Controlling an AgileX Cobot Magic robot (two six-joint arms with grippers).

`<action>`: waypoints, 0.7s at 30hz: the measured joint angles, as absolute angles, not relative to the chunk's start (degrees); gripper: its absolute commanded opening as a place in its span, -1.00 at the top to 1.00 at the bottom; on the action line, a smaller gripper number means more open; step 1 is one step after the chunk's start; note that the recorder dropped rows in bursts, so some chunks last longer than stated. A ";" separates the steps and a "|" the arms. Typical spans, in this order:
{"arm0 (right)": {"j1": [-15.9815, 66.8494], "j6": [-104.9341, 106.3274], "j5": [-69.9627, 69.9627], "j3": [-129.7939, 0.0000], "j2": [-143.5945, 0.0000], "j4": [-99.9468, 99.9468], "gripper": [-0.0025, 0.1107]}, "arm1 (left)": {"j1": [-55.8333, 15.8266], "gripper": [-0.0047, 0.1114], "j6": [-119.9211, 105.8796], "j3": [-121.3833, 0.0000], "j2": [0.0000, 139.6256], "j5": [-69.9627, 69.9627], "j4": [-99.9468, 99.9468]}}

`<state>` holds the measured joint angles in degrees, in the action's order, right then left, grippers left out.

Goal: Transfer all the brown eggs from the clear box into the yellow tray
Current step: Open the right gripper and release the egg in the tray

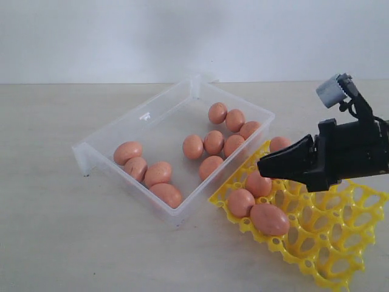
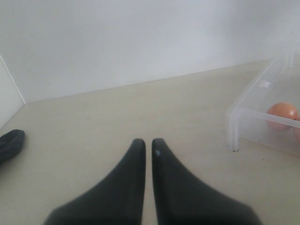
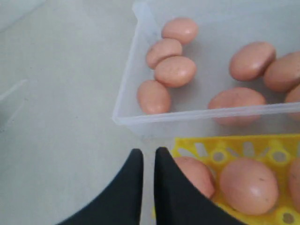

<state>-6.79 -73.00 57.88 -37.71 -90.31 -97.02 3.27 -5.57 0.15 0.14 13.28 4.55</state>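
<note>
Eleven brown eggs [image 1: 213, 142] lie in the clear box [image 1: 152, 115], centre frame; right tool [image 1: 261, 164] hangs closed, empty, over yellow tray [image 1: 340, 243]; left tool [image 2: 146, 140] closed too.

Counting eleven brown eggs [image 1: 213, 142] in the one clear box [image 1: 164, 131] right now, four bunched at one end and seven at the other. Over to the single yellow tray [image 1: 340, 243], and four more showing there, so fifteen eggs on view, with any behind the arm impossible to count. Two grippers too: one right gripper [image 1: 261, 165], one left gripper [image 2: 147, 143]
</note>
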 measured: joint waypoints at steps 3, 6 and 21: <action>-6.79 -80.84 53.25 -37.35 -86.90 -98.83 0.96 | 3.27 0.85 -5.57 0.15 0.14 13.28 4.55; -6.79 -84.08 51.50 -35.35 -85.65 -98.95 0.96 | 3.27 0.85 -5.57 0.15 0.14 13.28 4.55; -1.10 -82.91 36.42 -27.70 -85.98 -100.15 0.96 | 3.27 0.85 -5.57 0.15 0.14 13.28 4.55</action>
<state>-1.10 -82.91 36.42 -27.70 -85.98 -100.15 3.27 -5.57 0.15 0.14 13.28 4.55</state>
